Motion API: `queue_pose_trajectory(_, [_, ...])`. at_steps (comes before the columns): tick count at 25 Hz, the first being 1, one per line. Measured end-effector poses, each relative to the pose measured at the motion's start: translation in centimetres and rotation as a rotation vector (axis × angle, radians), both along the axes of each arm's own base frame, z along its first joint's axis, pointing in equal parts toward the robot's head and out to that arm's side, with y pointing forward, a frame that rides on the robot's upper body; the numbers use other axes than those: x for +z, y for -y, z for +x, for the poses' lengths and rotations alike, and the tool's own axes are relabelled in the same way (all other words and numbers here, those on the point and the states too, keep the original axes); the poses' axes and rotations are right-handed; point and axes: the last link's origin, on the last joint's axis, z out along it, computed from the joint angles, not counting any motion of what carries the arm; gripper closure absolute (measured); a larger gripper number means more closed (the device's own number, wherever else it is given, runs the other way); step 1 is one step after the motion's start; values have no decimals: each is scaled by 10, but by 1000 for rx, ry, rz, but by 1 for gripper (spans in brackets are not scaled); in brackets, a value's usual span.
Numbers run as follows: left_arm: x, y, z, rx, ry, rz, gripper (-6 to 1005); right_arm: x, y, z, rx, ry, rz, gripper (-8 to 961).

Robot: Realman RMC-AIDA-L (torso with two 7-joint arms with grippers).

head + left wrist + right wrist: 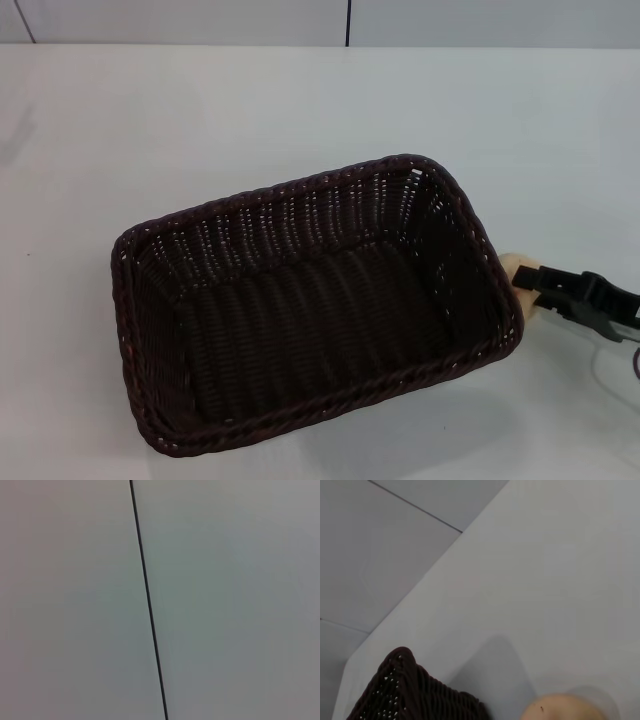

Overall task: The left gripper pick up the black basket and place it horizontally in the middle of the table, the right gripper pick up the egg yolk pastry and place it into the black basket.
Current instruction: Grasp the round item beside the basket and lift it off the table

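The black basket (310,300) stands open side up in the middle of the white table (150,130), long side across and slightly turned. It is empty. My right gripper (527,279) comes in from the right, just outside the basket's right end, and is shut on the egg yolk pastry (513,267), a cream-beige dome held beside the rim. The right wrist view shows the pastry (564,708) and a corner of the basket (410,692) above the table. My left gripper is out of view; the left wrist view shows only a grey wall.
A grey panelled wall (200,20) with a dark seam runs behind the table's far edge. White tabletop lies all around the basket. A thin cable (630,368) hangs near my right arm.
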Motion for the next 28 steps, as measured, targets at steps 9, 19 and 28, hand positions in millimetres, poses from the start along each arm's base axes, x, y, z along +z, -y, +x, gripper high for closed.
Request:
queue_pose_trajectory(9, [1, 0, -1, 4, 0, 3, 226, -2, -3, -1, 10, 4, -8, 507])
queue_pose_trajectory(19, [1, 2, -1, 6, 3, 6, 226, 4, -3, -6, 44, 19, 12, 763])
queue_pose_trajectory(28, [4, 4, 1, 1, 12, 12, 226, 25, 8, 3, 21, 75, 83, 874])
